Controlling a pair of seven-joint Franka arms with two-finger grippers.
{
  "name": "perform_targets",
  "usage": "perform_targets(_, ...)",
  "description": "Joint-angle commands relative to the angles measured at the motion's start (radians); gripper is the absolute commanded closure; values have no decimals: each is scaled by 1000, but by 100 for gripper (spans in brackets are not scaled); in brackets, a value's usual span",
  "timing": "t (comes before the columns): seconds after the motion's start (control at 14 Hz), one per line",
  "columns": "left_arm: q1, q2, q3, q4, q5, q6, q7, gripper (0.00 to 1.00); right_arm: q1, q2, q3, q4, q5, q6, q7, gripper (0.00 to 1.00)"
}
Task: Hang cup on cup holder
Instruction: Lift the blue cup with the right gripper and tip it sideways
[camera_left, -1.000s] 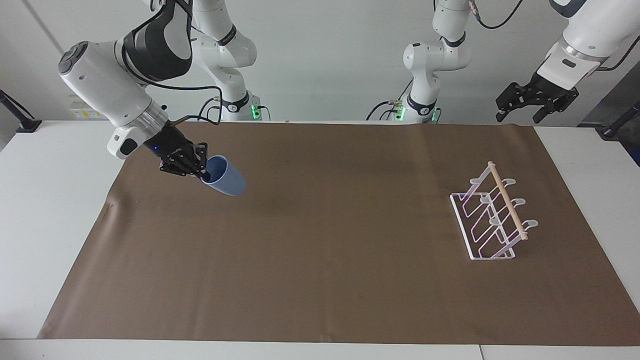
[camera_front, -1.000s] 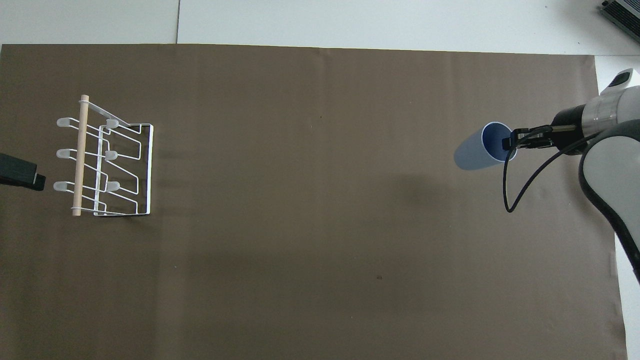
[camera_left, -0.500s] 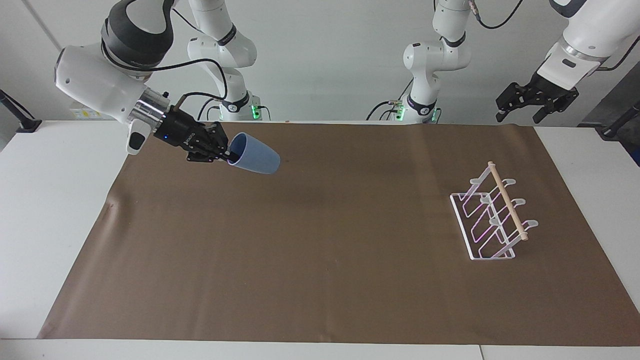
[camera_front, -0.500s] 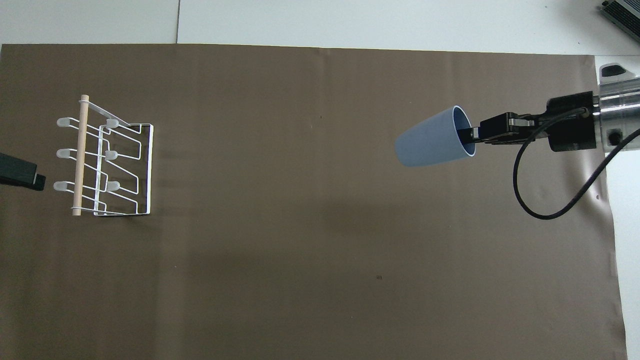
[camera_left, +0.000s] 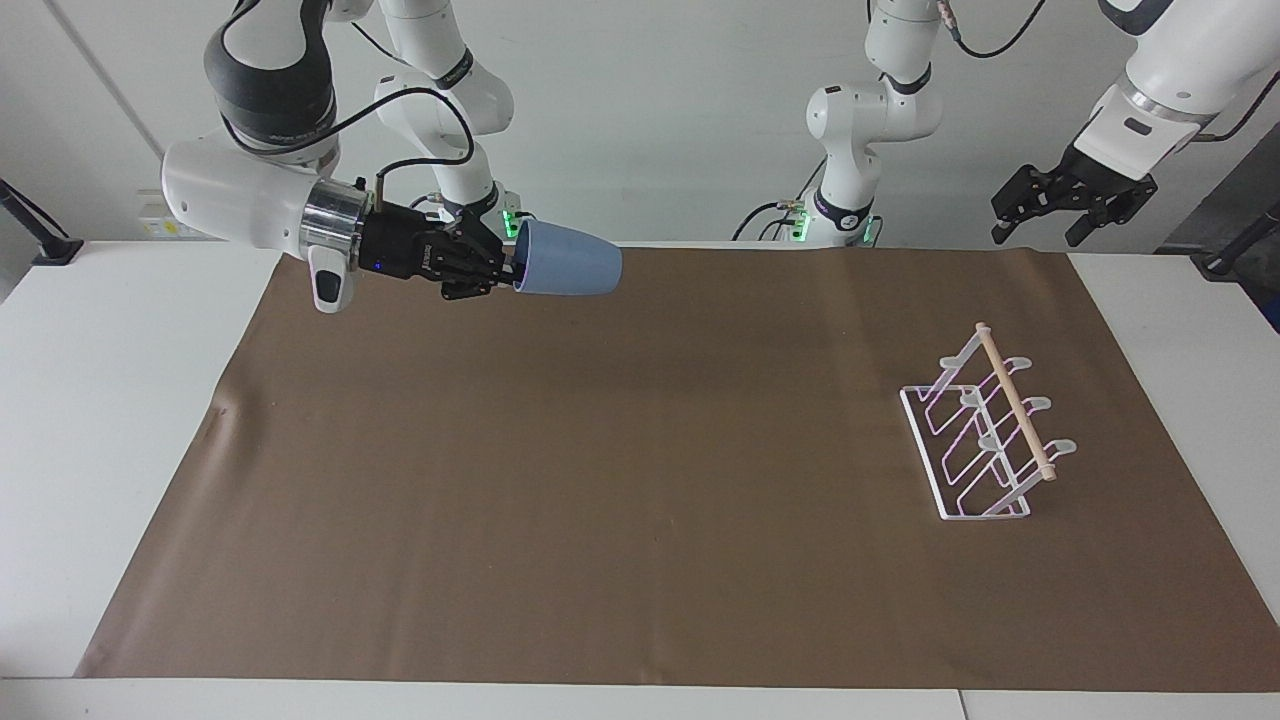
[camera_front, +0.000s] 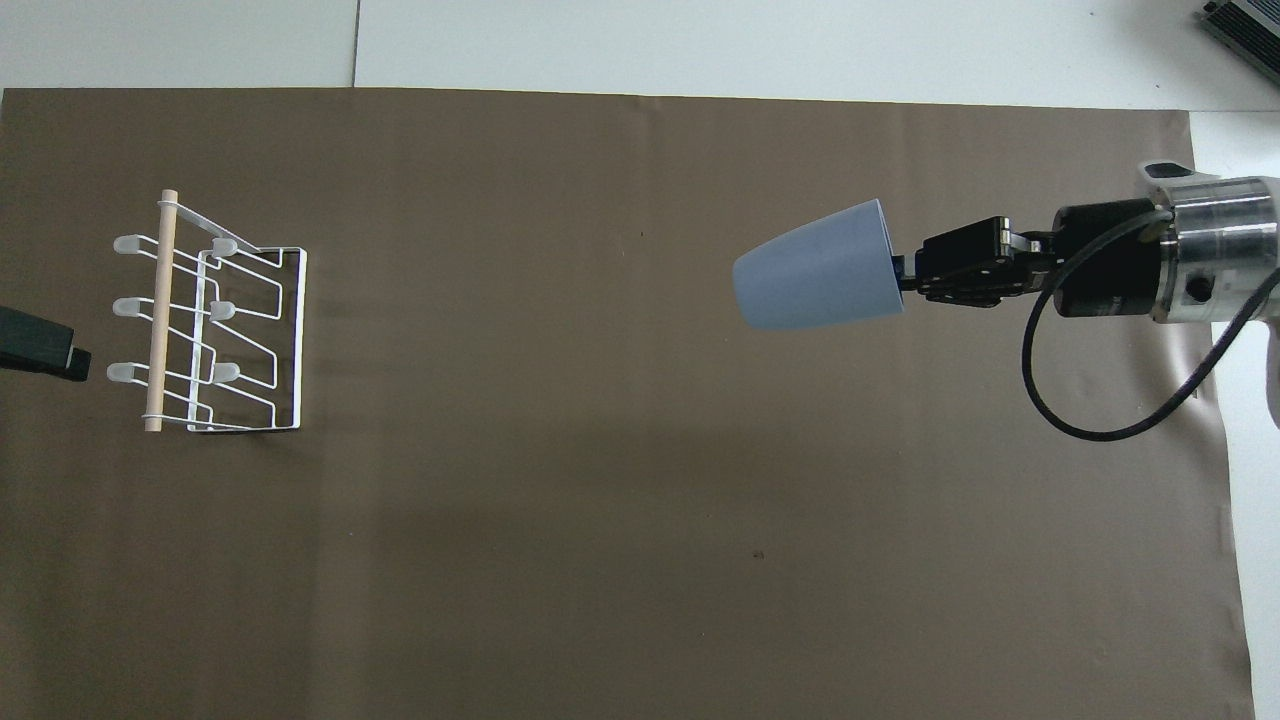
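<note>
Cup (camera_left: 565, 271) aloft – cup holder (camera_left: 985, 430) unobstructed.

— What do we see at the right arm's end of the table?
— The right gripper (camera_left: 507, 268), clamped on the rim of a small light blue plastic tumbler (camera_left: 568, 270), holds it sideways in the air over the brown mat (camera_left: 620, 480).
— And at the left arm's end?
— We see the white wire rack with its wooden dowel (camera_left: 985, 425) standing on the mat, and the left gripper (camera_left: 1040, 232) waiting above the table's edge, fingers spread.
</note>
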Motion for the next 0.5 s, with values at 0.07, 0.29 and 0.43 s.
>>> perform_targets(0.07, -12, -26, -18, -31, 7, 34, -60, 0, 65, -34, 3, -83, 196, 106, 12, 100)
perform_targets(0.29, -14, -21, -34, -31, -118, 76, -260, 0, 118, -23, 3, -109, 366, 159, 20, 100)
perform_targets(0.43, -21, -14, -34, -20, -204, 88, -406, 0, 121, -23, 5, -138, 400, 157, 19, 100)
